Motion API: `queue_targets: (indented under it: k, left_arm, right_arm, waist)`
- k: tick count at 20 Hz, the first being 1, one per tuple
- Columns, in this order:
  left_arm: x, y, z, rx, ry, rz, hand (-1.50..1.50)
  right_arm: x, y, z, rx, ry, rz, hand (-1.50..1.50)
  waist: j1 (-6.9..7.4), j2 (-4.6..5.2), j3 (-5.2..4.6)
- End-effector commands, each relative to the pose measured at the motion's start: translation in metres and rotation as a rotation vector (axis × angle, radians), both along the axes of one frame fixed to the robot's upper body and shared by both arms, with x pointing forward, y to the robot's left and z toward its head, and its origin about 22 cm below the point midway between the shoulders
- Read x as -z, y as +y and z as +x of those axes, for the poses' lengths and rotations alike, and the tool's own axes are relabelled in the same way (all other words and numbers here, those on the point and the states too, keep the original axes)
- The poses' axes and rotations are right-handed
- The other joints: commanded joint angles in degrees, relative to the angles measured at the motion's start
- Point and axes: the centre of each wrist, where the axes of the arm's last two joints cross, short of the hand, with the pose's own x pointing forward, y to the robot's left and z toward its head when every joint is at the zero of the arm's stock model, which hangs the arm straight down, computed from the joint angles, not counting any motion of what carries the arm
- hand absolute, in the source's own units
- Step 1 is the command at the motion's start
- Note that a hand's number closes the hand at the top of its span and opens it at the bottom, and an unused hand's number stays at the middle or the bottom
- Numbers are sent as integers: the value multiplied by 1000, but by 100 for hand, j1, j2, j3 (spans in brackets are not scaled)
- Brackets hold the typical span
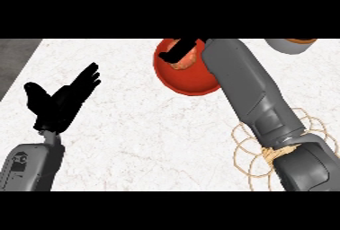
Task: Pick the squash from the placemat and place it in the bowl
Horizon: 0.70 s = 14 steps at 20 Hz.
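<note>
White marbled stone makes up the surface (146,134) before you, faintly veined, with a grey strip of floor (13,58) showing past its left edge. Your left robot hand (60,101) rests at the left, fingers straight and spread, holding nothing. Your right forearm (256,94) runs diagonally up across a pale woven placemat (247,152) of looped rings at the lower right. Your right robot hand (178,53) sits over the red bowl (192,81) near the surface's far edge, its fingers curled round the squash (186,60), an orange-tan piece showing just beneath them, inside the bowl's rim. You cannot tell whether the squash touches the bowl's floor. Another orange-rimmed dish (292,44) is cut off at the top right corner.
</note>
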Motion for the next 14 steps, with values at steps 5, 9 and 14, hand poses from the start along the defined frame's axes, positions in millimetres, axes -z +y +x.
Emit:
queue_targets:
  k: [5, 9, 14]
  left_arm:
    - [-18, -3, 10, 17, -17, 8, 0]
    - [-4, -7, 7, 31, 4, 3, 0]
    - [-20, -4, 7, 37, -11, 0, 0]
  right_arm:
    - [22, 7, -3, 47, 33, 261, -150]
    - [26, 0, -2, 57, -34, 289, -150]
    - [25, -26, 4, 154, -142, 318, -150]
  waist:
    - [137, 79, 7]
    - [135, 91, 0]
    - [161, 50, 5]
